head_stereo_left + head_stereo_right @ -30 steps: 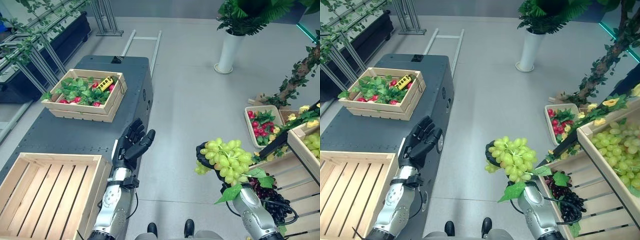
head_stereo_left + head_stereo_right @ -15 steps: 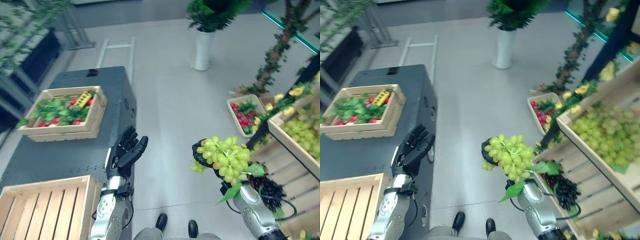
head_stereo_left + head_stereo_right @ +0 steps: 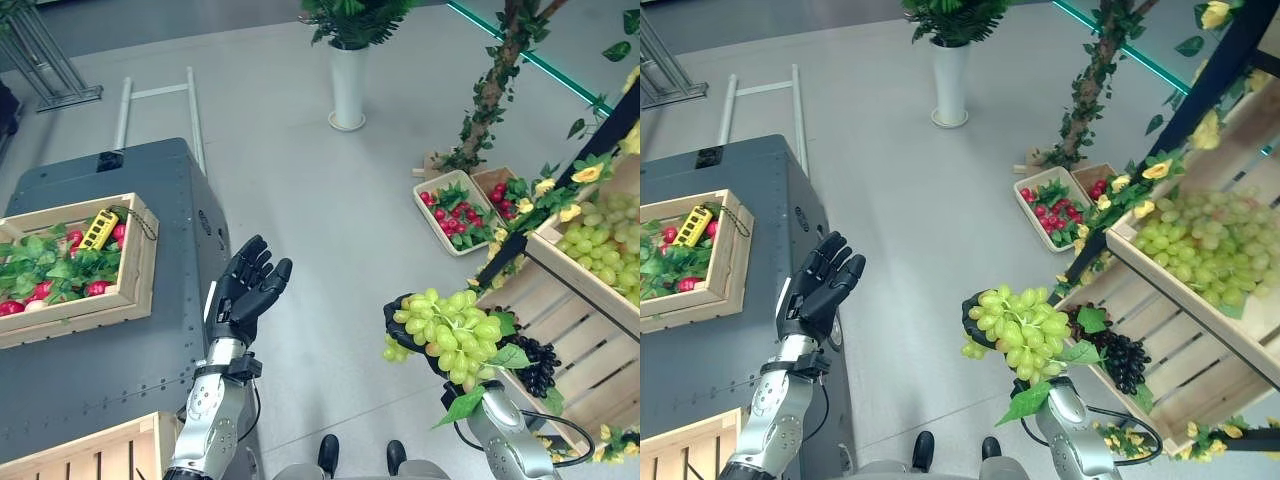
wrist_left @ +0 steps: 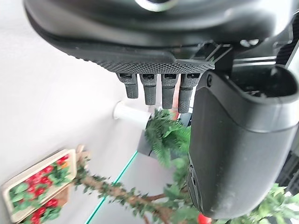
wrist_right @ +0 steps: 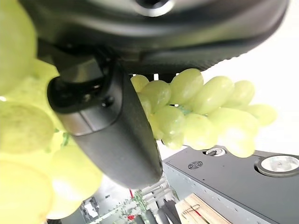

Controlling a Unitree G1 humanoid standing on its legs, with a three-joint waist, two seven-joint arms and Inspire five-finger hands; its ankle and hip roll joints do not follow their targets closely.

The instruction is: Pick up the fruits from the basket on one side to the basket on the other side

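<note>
Carrying green grapes [image 3: 447, 332] in the right hand [image 3: 402, 318], fingers curled under and round the bunch, held up over bare floor in the left eye view. Leaves [image 3: 487, 385] trailing from the bunch on its near side. Standing idle to the left: the left hand [image 3: 246, 292], fingers straight and spread, palm up, holding nothing, beside the right edge of the grey table [image 3: 150, 330]. On that table, far left, a crate [image 3: 131, 285] of greenery and red fruit; at the near left corner, the slatted rim of a second crate [image 3: 90, 458], inside hidden. To the right, a stand [image 3: 570, 330] with more green grapes on its upper shelf and dark grapes [image 3: 535, 362] below; further off on the floor, a tray [image 3: 455, 212] of red fruit.

Seen from the right eye view, same layout: bunch [image 3: 1018, 330] well apart from the table, nearer the stand. Judged as mid-carry, with the goal shelf lying right of the loaded hand, so a rightward move to the stand looks due; the right arm already has the load, though the left stands nearer the crates.

Looking along the left wrist: thumb [image 4: 243, 140] and fingers [image 4: 156, 88] extended, nothing between them, a potted plant beyond.

Looking along the right wrist: thumb [image 5: 117, 135] clamped against pale grapes [image 5: 201, 112], table corner past them
</note>
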